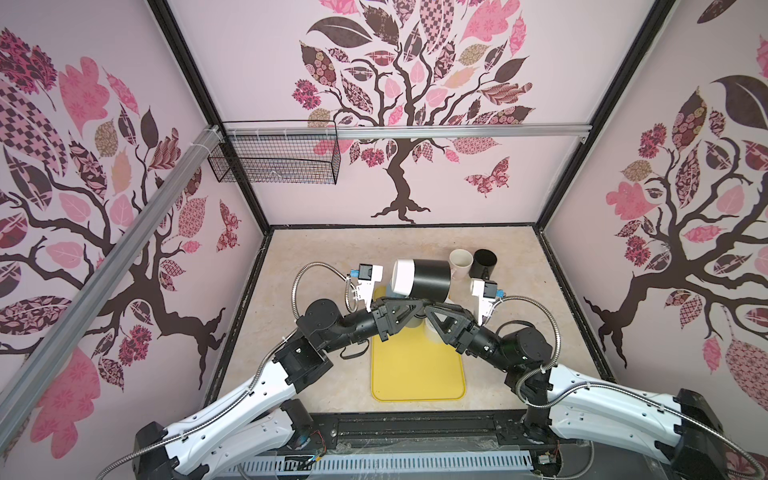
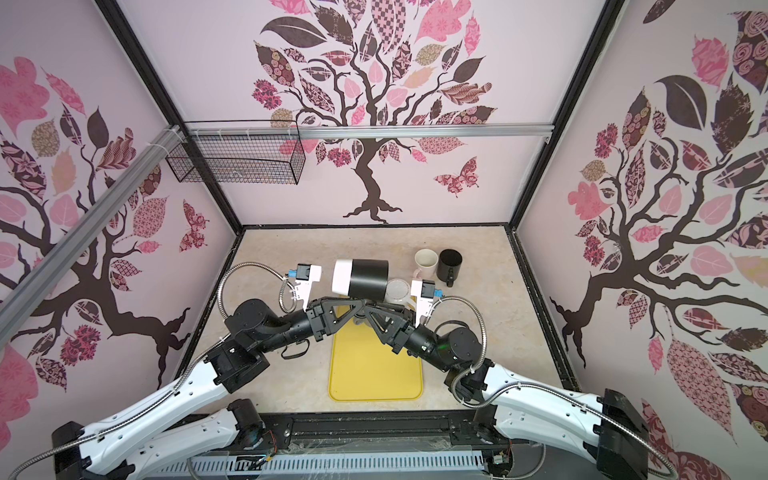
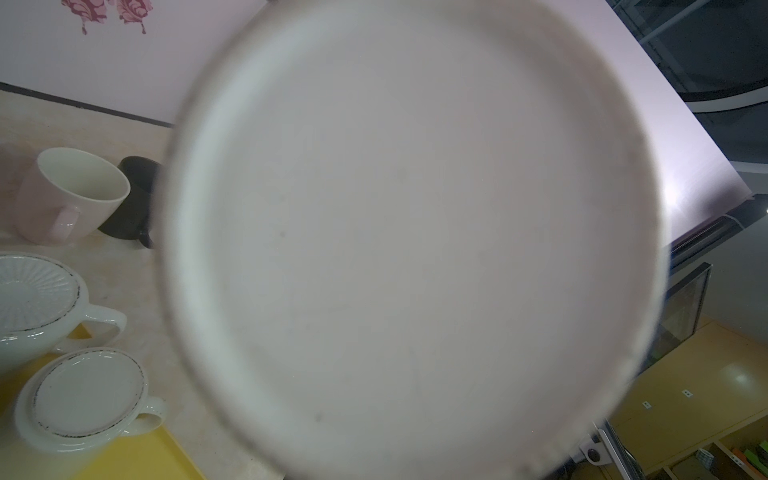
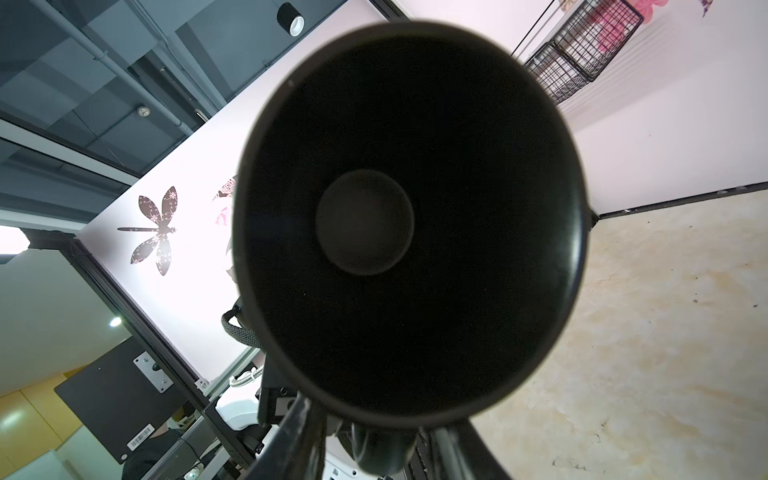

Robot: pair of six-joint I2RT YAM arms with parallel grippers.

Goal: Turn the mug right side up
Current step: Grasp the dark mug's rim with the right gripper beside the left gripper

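The mug (image 1: 428,278), black with a white base, lies on its side in the air above the far end of the yellow tray (image 1: 415,374), base toward the left arm. The left pincer (image 1: 417,306) is clenched beneath it and carries it; its wrist view is filled by the white base (image 3: 415,232). The right pincer (image 1: 424,311) meets it from the opposite side, looking straight into the dark mouth (image 4: 415,224), its fingers (image 4: 299,419) flanking the handle (image 4: 374,453); I cannot tell whether it grips. On the surface (image 1: 332,249) behind stand a cream cup (image 1: 461,259) and a black cup (image 1: 484,262), upright, side by side. Two white cups (image 3: 87,399) sit upside down below.
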